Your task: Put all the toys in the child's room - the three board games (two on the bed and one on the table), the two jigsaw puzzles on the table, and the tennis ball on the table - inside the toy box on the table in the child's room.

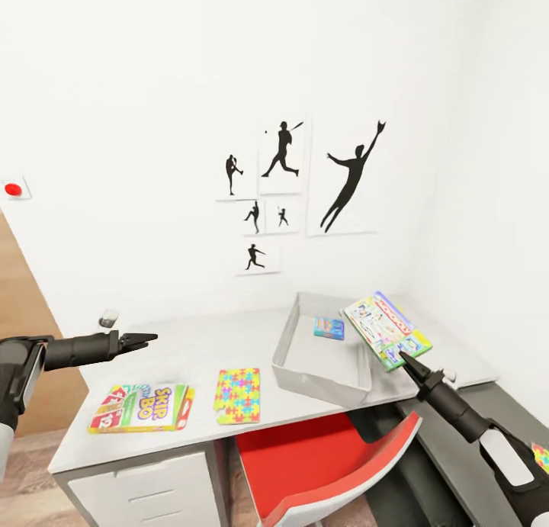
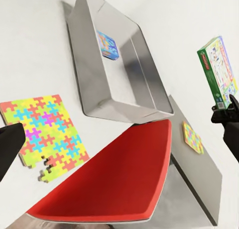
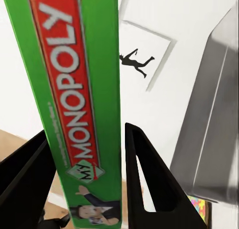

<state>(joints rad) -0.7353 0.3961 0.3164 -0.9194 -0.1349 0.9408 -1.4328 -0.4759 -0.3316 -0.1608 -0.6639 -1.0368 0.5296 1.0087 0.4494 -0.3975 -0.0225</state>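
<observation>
Monopoly box held to the right of the toy box

Our right gripper (image 1: 402,357) clamps the Monopoly box (image 1: 386,329) — tilted to the right of the toy box (image 1: 320,374); left gripper (image 1: 147,338) hovers over the desk (image 1: 191,344), its opening unclear.

- You could read "MONOPOLY" in white capitals on a red band along the green edge of the board game (image 3: 82,104) clamped in your right pincer (image 3: 84,189); a small "MY" sat below the band.
- You had "SKIP-BO" printed on the cover of the board game (image 1: 142,407) lying on the surface (image 1: 198,344).
- The small blue box's (image 1: 329,327) print was too small for you to read.
</observation>
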